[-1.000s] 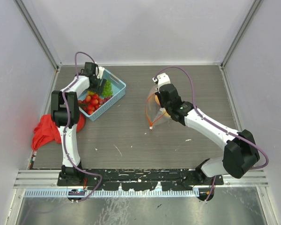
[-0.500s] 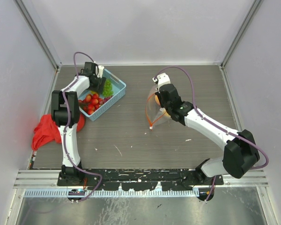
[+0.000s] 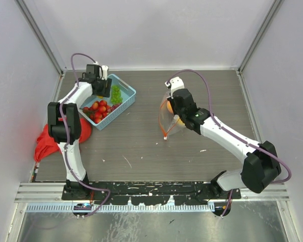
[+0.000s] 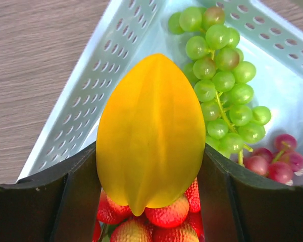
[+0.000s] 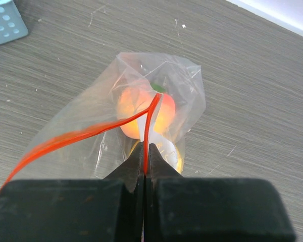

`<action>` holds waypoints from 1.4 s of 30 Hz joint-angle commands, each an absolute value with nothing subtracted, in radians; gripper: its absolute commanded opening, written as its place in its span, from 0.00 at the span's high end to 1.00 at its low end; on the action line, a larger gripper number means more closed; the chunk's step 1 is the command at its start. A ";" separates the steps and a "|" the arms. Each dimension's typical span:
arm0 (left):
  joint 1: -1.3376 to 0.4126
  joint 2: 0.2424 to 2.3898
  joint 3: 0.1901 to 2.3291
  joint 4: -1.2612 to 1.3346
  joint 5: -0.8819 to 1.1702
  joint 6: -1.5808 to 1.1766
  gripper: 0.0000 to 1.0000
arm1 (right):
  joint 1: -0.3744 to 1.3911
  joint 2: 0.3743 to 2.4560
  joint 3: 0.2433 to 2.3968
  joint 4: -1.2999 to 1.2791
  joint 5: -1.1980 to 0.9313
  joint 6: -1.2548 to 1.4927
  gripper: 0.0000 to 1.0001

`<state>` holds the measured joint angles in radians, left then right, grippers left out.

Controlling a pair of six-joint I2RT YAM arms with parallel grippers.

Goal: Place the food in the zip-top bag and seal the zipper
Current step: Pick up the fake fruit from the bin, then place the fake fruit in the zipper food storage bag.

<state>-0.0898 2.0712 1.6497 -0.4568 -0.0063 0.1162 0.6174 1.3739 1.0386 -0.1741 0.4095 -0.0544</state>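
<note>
The left jaws stand partly open, clamped on the star fruit (image 4: 150,136), which touches both inner faces. They hold only its nearer part, and most of it stands out beyond the tips. That looks like the weak spot: the skin seems smooth and tapers, so a quick swing could squeeze it forward and out. Just past the tips lie strawberries (image 4: 166,214), then grapes (image 4: 222,85), then the basket (image 4: 116,60) wall, so a drop here would only land back among the fruit. A drop further along would likely roll across the bench (image 4: 35,65). The right jaws are pinched fully shut on the zipper (image 5: 149,126), with nothing else between them. The bag (image 5: 187,91) hangs just beyond their tips with the peach (image 5: 134,108) inside, plus something yellow I cannot identify. The strip is thin and carries that whole load, so it may slide out if nudged. The mouth also looks half collapsed, with one side of the strip trailing away to the left of the jaws. The star fruit could catch on the edge instead of going in, and pushing harder might drag the bag free. The bag sits well apart from the left jaws, across the bench, so the carry is long.
</note>
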 commanded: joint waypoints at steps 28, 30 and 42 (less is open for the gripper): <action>-0.363 1.404 1.259 -0.266 0.052 -0.283 0.61 | 0.642 1.381 1.325 -0.339 0.226 0.080 0.99; -0.367 1.364 1.227 -0.237 0.067 -0.316 0.61 | 0.648 1.386 1.345 -0.345 0.227 0.085 1.00; -0.444 1.188 1.072 -0.074 0.224 -0.446 0.62 | 0.658 1.496 1.381 -0.380 0.227 0.119 0.99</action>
